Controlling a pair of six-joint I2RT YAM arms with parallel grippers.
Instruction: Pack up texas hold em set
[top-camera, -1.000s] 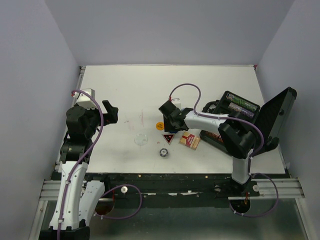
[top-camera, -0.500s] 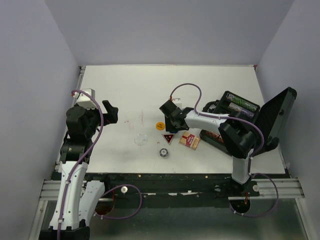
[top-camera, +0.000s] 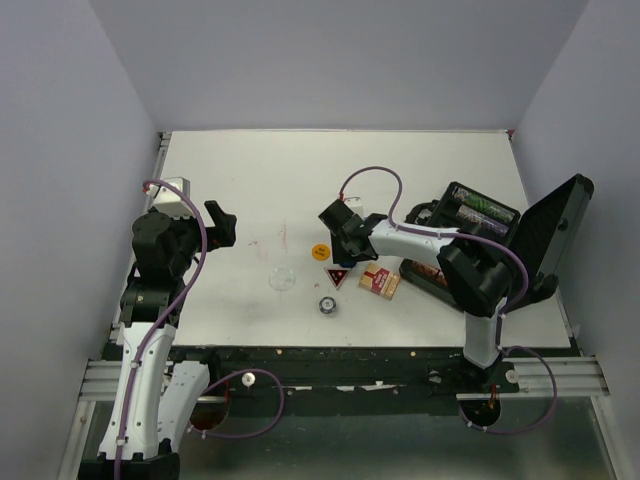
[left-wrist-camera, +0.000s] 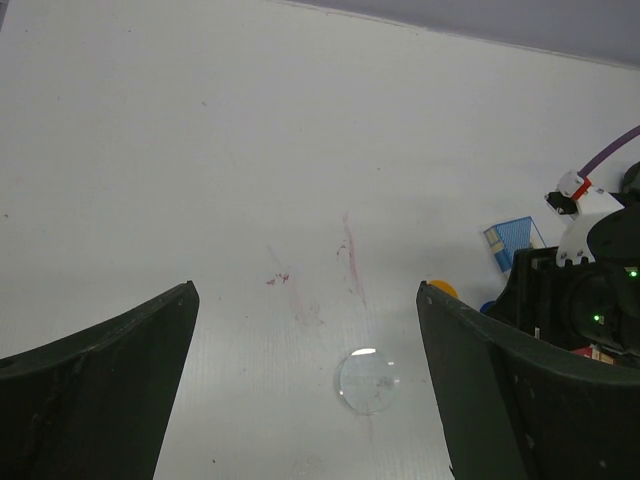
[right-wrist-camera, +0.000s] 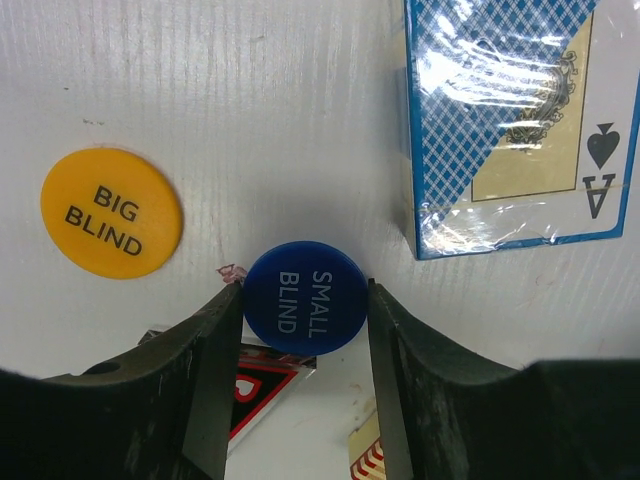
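Observation:
My right gripper is low over the table, its jaws closed on the edges of the blue "SMALL BLIND" marker. The orange "BIG BLIND" marker lies to its left and the blue card box to the upper right. The red-black triangular marker and a corner of the red card box lie under the fingers. The black case stands open at the right. The clear marker lies ahead of my open, empty left gripper.
The case lid stands upright at the table's right edge. A small dark round piece lies near the front edge. The right arm fills the right side of the left wrist view.

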